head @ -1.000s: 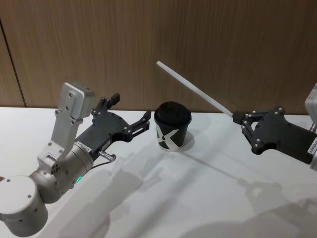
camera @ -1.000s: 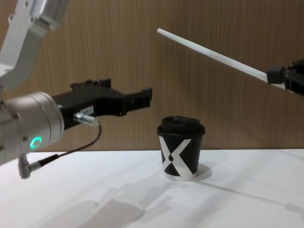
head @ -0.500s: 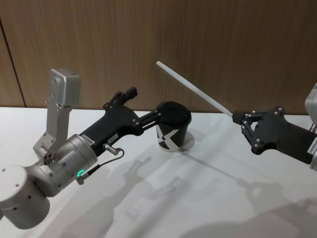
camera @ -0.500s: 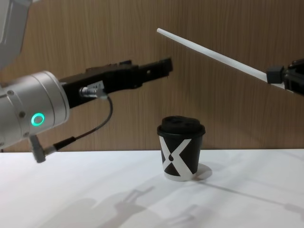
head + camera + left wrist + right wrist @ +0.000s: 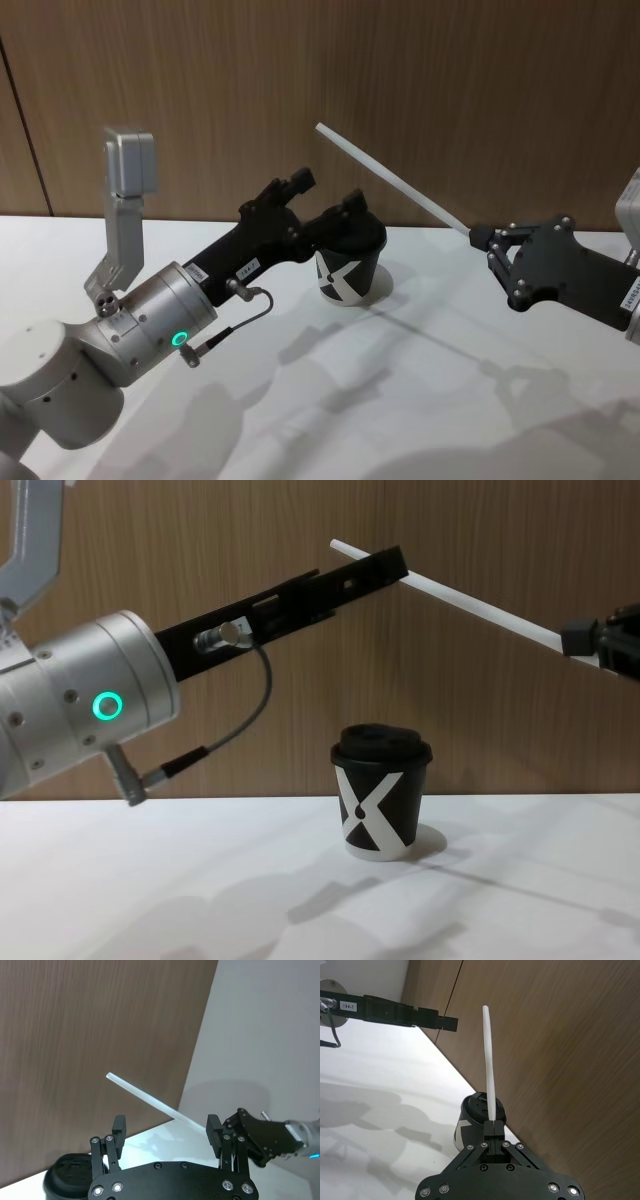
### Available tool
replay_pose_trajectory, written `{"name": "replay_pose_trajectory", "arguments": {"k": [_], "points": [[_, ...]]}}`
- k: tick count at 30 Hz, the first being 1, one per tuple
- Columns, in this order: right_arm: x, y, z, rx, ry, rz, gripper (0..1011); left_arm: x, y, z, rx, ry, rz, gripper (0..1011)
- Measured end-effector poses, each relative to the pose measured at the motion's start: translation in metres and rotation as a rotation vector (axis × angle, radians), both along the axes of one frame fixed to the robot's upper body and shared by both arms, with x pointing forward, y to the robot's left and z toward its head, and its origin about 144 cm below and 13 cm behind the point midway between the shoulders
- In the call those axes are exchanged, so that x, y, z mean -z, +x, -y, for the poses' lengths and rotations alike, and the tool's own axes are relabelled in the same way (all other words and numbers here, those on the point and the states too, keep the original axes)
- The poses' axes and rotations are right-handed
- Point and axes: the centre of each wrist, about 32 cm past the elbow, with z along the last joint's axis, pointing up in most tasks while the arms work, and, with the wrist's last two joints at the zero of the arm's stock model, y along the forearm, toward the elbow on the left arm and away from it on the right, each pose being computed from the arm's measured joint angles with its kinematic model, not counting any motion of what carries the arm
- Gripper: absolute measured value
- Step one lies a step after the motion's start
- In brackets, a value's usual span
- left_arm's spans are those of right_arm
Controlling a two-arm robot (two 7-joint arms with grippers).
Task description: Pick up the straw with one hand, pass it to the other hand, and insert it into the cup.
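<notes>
The white straw (image 5: 392, 181) slants through the air above the table, its lower end pinched in my shut right gripper (image 5: 478, 238) at the right. The same straw (image 5: 489, 1072) rises from that gripper (image 5: 493, 1129) in the right wrist view. My left gripper (image 5: 328, 193), on its silver wrist with a green ring, is open and lifted above the cup (image 5: 348, 256). Its tips (image 5: 385, 568) overlap the straw's free end (image 5: 345, 549) in the chest view. The straw (image 5: 150, 1102) lies beyond the spread left fingers (image 5: 119, 1127). The black cup (image 5: 380, 802) with a white X stands lidded on the table.
A wood-panelled wall (image 5: 470, 90) stands close behind the white table (image 5: 400, 400). A dark cable (image 5: 235, 725) loops under the left wrist. Bare tabletop lies in front of the cup and to both sides.
My left arm has risen and reached forward, from beside the cup to the height of the straw's free end. The right gripper and the straw have held still.
</notes>
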Motion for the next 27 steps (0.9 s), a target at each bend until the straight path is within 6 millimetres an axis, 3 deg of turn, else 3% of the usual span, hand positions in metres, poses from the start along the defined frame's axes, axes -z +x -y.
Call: {"name": "replay_pose_trajectory", "arguments": {"k": [27], "points": [[0.000,0.000,0.000,0.000,0.000,0.000,0,0.022,0.030,0.034,0.072,-0.214,-0.139,1003]]}}
